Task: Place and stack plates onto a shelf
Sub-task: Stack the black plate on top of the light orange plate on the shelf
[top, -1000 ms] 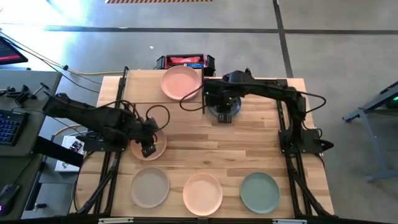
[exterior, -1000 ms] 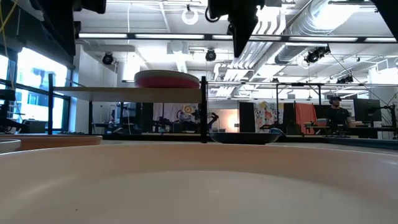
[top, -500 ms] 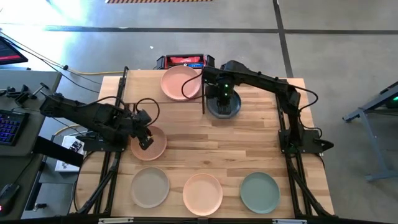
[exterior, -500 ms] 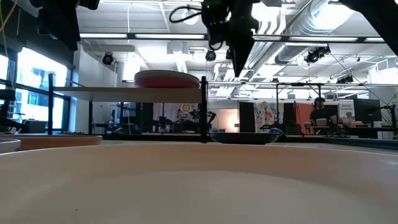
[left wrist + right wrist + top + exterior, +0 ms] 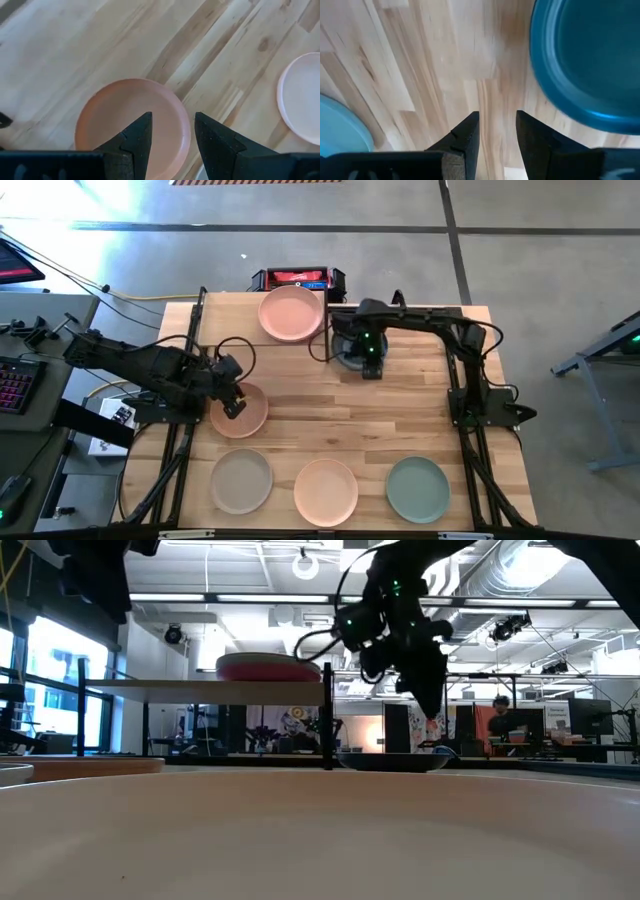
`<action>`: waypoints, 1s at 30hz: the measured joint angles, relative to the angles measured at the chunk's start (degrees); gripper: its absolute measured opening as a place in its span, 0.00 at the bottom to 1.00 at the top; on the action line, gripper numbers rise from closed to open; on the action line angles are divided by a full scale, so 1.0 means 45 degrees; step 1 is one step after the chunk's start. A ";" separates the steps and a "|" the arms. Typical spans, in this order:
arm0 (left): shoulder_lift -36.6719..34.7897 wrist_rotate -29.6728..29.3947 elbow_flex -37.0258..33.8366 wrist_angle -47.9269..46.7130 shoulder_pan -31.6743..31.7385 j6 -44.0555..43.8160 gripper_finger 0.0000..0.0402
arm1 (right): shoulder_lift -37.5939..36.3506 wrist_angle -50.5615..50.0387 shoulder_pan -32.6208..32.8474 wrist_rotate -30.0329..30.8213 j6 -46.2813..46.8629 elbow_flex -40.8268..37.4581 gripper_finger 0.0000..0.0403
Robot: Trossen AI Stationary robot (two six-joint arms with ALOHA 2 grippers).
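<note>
The shelf [image 5: 225, 320] stands at the table's far left and carries a salmon plate [image 5: 291, 313], which looks pink-red from the side [image 5: 268, 667]. My right gripper [image 5: 371, 367] is open and tipped. It hangs [image 5: 432, 705] over bare wood just near-side of the dark grey plate [image 5: 350, 350], which lies flat on the table [image 5: 585, 55]. My left gripper [image 5: 232, 406] is open and hovers above a salmon plate [image 5: 132, 117] lying flat at the table's left.
Three more plates lie in a row along the near edge: beige-grey [image 5: 241, 480], peach [image 5: 326, 491] and sage [image 5: 418, 489]. A red and black box [image 5: 298, 278] sits behind the shelf. The shelf's black leg [image 5: 327, 715] stands close to the right arm. Bare wood spans the table's middle.
My right gripper has come down from high over the dark grey plate, moved toward the near edge past the plate's rim, and tipped over at a slant. My left gripper has shifted slightly over the salmon plate. No plate has moved.
</note>
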 joint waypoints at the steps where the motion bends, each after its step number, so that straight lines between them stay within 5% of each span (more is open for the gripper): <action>1: 0.0000 -0.0046 0.0000 0.0003 0.0000 0.0051 0.34 | -0.0004 0.0096 0.0011 -0.0010 0.0001 -0.0121 0.27; 13: 0.0000 -0.0073 0.0000 -0.0029 0.0000 0.0033 0.34 | -0.1693 0.2230 0.0947 -0.0103 0.0139 -0.2411 0.27; 22: 0.0000 -0.0086 0.0000 -0.0021 0.0000 0.0135 0.34 | -0.4816 0.7940 0.0895 -0.0012 -0.0075 -0.5885 0.27; 30: 0.0000 -0.0102 0.0000 -0.0015 0.0000 0.0130 0.34 | -0.5566 1.0743 0.0465 0.0675 -0.0226 -0.8207 0.27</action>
